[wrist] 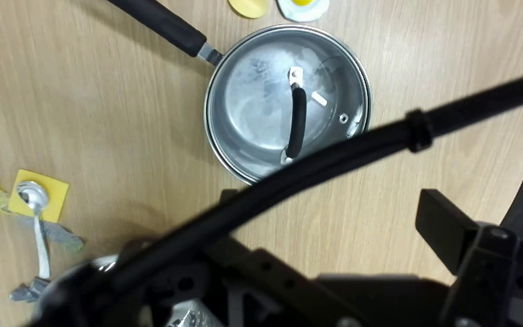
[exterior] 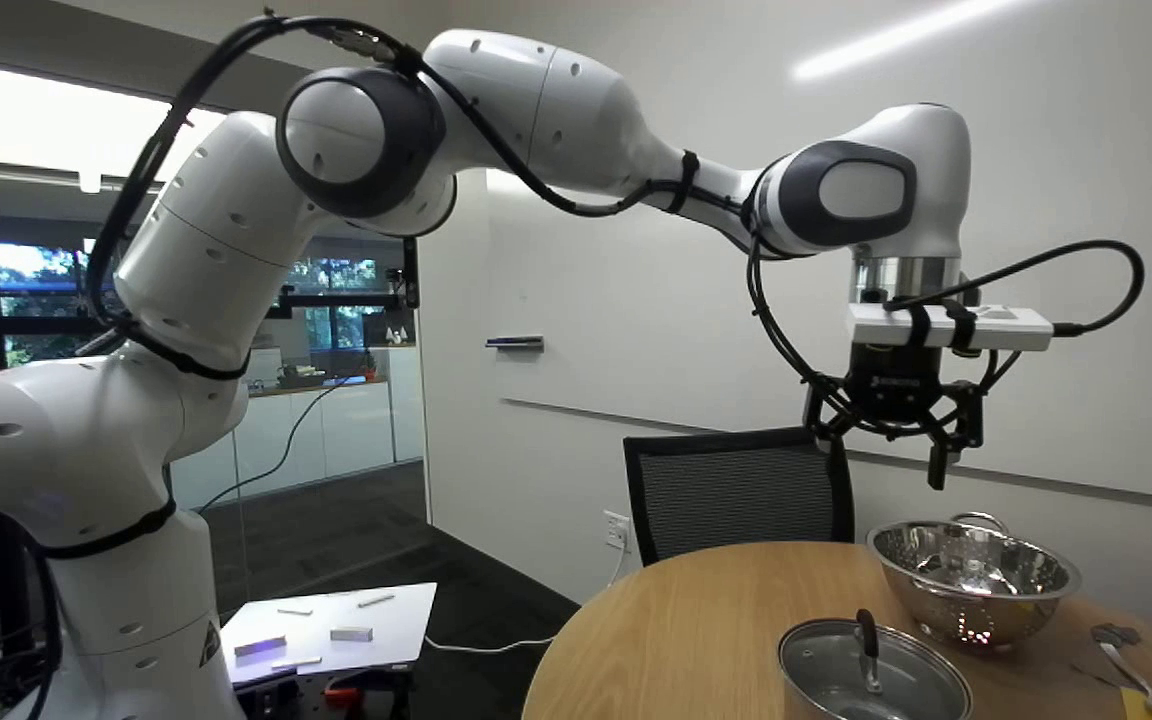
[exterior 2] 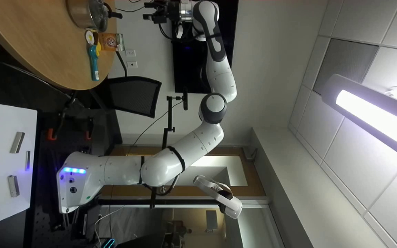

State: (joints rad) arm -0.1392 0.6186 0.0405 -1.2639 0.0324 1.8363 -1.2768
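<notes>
We see the hand (exterior: 883,460) hanging well above the round wooden counter (exterior: 676,630), its fingers spread wide apart and gripping nothing; in the wrist view the wood grain shows between them. The things closest beneath it are a lidded saucepan (exterior 2: 78,13) and a perforated metal colander (exterior: 976,600). In an exterior view the colander sits at the right, farther off than the saucepan, and we can look into its shiny bowl; the wrist view gives us only bright patches of it past the hand. That view, in turn, shows us the saucepan's long black handle (wrist: 166,27) reaching to the far left and a dark grip (wrist: 298,122) arching over the glass lid (wrist: 252,104), while a black cable (wrist: 334,162) crosses in front of the near rim.

At the left of the wrist view we see a spoon (wrist: 40,236), its bowl resting on a yellow square (wrist: 57,195); in an exterior view only part of that square fits in, at the near right. Beside the saucepan, in an exterior view, we find a fried-egg shape (exterior 2: 89,37), a teal-handled tool (exterior 2: 94,63) and an orange packet (exterior 2: 107,42); the wrist view catches the egg, cut off at the far edge. Both exterior views show us a black mesh chair (exterior: 741,490) by the counter.
</notes>
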